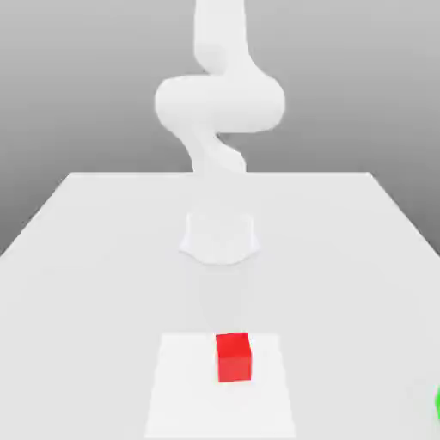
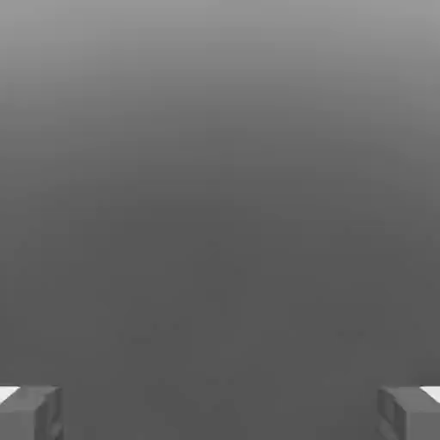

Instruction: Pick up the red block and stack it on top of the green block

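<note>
hand (image 2: 220, 412) spread wide and empty, red block (image 1: 233, 357) on table (image 1: 86, 258), perhaps green block (image 1: 436, 404) at edge

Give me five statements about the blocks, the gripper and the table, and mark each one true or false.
1. The red block sits on the table. True.
2. The red block is already stacked on the green block. False: they lie apart, the green one at the exterior view's right edge.
3. The gripper is open, with nothing between its fingers. True.
4. The red block lies on a paler square patch of the table. True.
5. The arm is touching the red block. False: it stands well behind it in the exterior view.
</note>
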Controlling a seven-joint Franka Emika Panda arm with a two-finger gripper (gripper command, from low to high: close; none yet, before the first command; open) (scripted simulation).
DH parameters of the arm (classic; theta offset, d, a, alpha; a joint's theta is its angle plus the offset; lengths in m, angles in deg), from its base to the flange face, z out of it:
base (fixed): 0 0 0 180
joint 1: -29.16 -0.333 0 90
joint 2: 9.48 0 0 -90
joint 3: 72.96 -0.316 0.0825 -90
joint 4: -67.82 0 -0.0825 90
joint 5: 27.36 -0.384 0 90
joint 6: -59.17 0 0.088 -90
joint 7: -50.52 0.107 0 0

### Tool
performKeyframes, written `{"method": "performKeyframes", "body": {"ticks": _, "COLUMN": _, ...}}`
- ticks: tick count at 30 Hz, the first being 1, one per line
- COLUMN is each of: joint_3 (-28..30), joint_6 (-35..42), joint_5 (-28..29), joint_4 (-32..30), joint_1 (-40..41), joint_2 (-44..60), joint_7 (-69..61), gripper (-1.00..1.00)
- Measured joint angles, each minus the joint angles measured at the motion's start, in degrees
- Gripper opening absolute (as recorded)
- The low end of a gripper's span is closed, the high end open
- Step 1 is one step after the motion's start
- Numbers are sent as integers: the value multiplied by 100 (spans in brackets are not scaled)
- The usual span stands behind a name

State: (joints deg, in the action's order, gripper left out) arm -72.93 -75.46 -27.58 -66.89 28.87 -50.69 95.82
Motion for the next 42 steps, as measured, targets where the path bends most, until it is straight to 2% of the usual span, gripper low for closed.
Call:
{"method": "performKeyframes", "body": {"ticks": 18, "joint_3": -36, "joint_6": -2336, "joint_5": -7, "joint_4": -2321, "joint_1": -234, "joint_2": 3835, "joint_7": -322, "gripper": 0}}
{"method": "performKeyframes", "body": {"ticks": 25, "joint_3": -24, "joint_6": -3509, "joint_5": 47, "joint_4": -2331, "joint_1": -246, "joint_2": 5289, "joint_7": -308, "gripper": 0}}
{"method": "performKeyframes", "body": {"ticks": 26, "joint_3": -21, "joint_6": -3648, "joint_5": 49, "joint_4": -2308, "joint_1": -248, "joint_2": 5452, "joint_7": -306, "gripper": -100}}
{"method": "performKeyframes", "body": {"ticks": 33, "joint_3": -28, "joint_6": -3664, "joint_5": 69, "joint_4": -2306, "joint_1": -240, "joint_2": 5471, "joint_7": -288, "gripper": -100}}
{"method": "performKeyframes", "body": {"ticks": 39, "joint_3": -61, "joint_6": -2721, "joint_5": 36, "joint_4": -2465, "joint_1": -214, "joint_2": 4369, "joint_7": -314, "gripper": -100}}
{"method": "performKeyframes", "body": {"ticks": 42, "joint_3": -283, "joint_6": -2339, "joint_5": 78, "joint_4": -2084, "joint_1": -456, "joint_2": 4370, "joint_7": -779, "gripper": -100}}
